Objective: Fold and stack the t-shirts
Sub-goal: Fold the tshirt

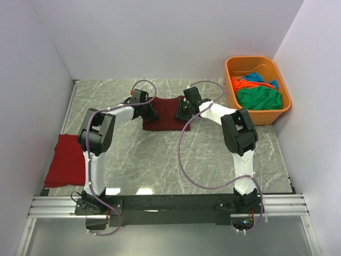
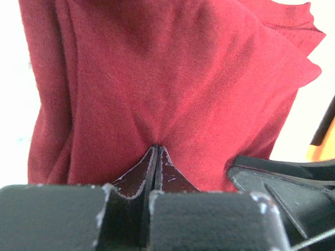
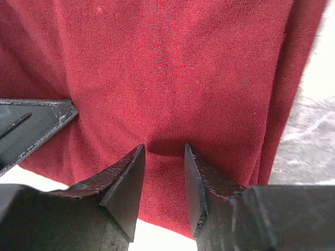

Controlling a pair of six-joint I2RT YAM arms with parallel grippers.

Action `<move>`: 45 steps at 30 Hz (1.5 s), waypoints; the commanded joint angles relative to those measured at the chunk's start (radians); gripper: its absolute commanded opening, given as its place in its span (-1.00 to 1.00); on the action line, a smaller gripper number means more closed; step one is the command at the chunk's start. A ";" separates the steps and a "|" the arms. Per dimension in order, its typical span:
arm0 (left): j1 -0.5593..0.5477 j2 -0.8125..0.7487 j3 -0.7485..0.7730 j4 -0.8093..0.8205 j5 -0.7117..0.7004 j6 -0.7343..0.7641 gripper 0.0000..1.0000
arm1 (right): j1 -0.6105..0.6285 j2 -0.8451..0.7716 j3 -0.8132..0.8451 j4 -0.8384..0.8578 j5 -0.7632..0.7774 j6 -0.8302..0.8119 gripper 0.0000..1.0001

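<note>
A dark maroon t-shirt (image 1: 162, 121) lies partly folded at the table's middle back. My left gripper (image 1: 151, 112) is at its left edge; in the left wrist view (image 2: 156, 149) its jaws are shut and pinch the maroon cloth (image 2: 167, 78), which puckers at the tips. My right gripper (image 1: 181, 112) is at the shirt's right edge; in the right wrist view (image 3: 165, 149) its jaws stand apart over flat maroon cloth (image 3: 172, 68). A bright red t-shirt (image 1: 66, 160) lies folded at the near left.
An orange plastic tub (image 1: 257, 60) stands at the back right, holding a green shirt (image 1: 259, 98), an orange shirt (image 1: 242, 85) and a blue shirt (image 1: 256, 77). White walls enclose the marble table (image 1: 160, 160) on three sides.
</note>
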 commanded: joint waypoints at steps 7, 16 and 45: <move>-0.102 -0.148 -0.265 -0.033 -0.090 -0.024 -0.99 | 0.068 -0.181 -0.258 0.012 0.072 -0.014 -0.21; -0.299 -0.469 -0.649 0.016 -0.109 -0.128 -0.99 | 0.135 -0.508 -0.697 0.133 0.029 -0.004 -0.24; -0.156 -0.690 -0.545 -0.241 -0.348 -0.033 -0.26 | 0.012 -0.399 -0.418 0.119 0.059 -0.070 -0.16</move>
